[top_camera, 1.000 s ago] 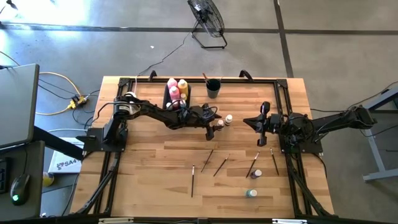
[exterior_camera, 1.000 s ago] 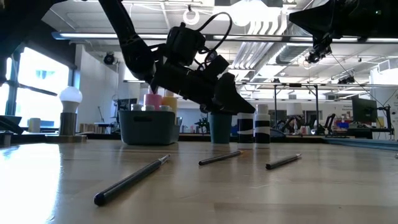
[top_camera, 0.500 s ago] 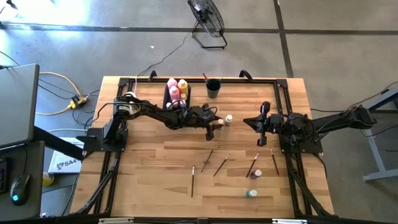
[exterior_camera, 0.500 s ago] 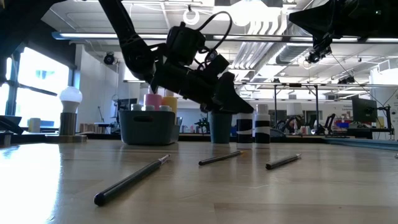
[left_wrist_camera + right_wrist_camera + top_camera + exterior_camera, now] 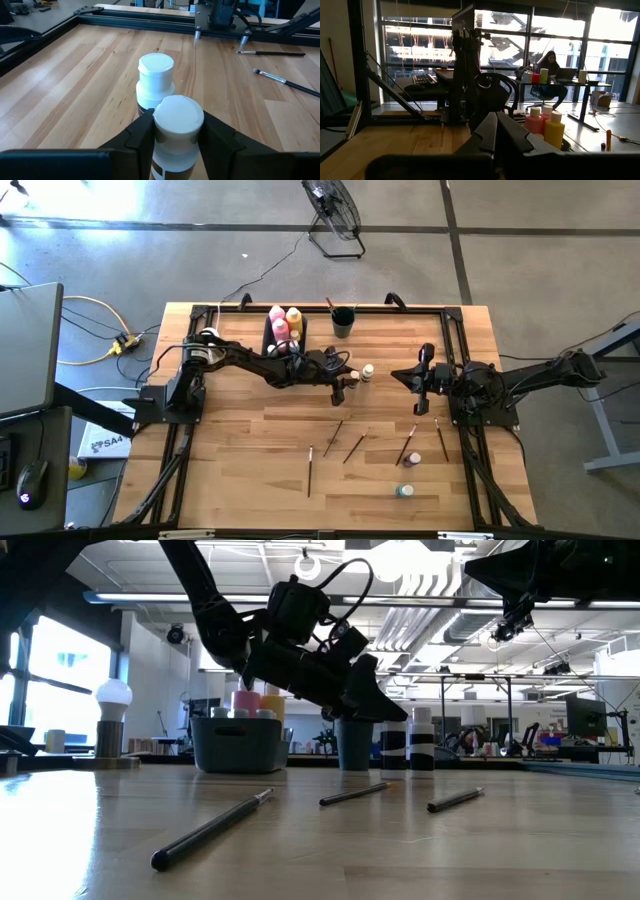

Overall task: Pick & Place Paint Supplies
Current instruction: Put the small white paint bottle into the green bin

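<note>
Left claw (image 5: 176,132) clamps paint bottle (image 5: 176,131) mid-table.

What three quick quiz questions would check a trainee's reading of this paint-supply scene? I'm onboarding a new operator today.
1. True or false: the left gripper has its fingers on either side of a white-capped paint bottle.
2. Multiple choice: where do the tall pink squeeze bottle and yellow squeeze bottle stand? A) loose at the table's near edge B) in the dark bin at the far side C) in the right gripper
3. Fill in: a second white-capped bottle stands just ____ the gripped one, seen from the left wrist.

Key: 1 true; 2 B; 3 beyond.
</note>
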`<state>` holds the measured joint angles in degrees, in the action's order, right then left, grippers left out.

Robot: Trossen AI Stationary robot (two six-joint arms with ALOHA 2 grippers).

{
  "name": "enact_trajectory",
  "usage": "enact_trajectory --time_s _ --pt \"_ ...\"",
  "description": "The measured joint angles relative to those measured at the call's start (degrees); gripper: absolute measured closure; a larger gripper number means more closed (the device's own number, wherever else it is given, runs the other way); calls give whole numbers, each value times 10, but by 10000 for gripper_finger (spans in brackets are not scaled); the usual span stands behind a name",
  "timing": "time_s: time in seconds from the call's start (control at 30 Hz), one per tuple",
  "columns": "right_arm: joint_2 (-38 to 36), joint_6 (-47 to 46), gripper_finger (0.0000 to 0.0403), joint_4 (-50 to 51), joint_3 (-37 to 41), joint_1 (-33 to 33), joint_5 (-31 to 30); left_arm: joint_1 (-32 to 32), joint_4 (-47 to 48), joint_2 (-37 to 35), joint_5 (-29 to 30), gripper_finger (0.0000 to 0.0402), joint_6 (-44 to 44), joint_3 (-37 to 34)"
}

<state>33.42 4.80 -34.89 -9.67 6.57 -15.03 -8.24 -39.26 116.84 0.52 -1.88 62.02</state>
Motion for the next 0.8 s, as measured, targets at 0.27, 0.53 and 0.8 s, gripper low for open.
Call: enact_trajectory --time_s 0.27,0.53,0.8 --pt "0 0 401 0 0 0 0 0 1 0 0 277 -1 0" --pt "0 0 401 1 0 0 0 0 -2 0 6 277 -15 0" --pt "0 -3 401 16 0 0 0 0 10 -44 31 277 -28 -37"
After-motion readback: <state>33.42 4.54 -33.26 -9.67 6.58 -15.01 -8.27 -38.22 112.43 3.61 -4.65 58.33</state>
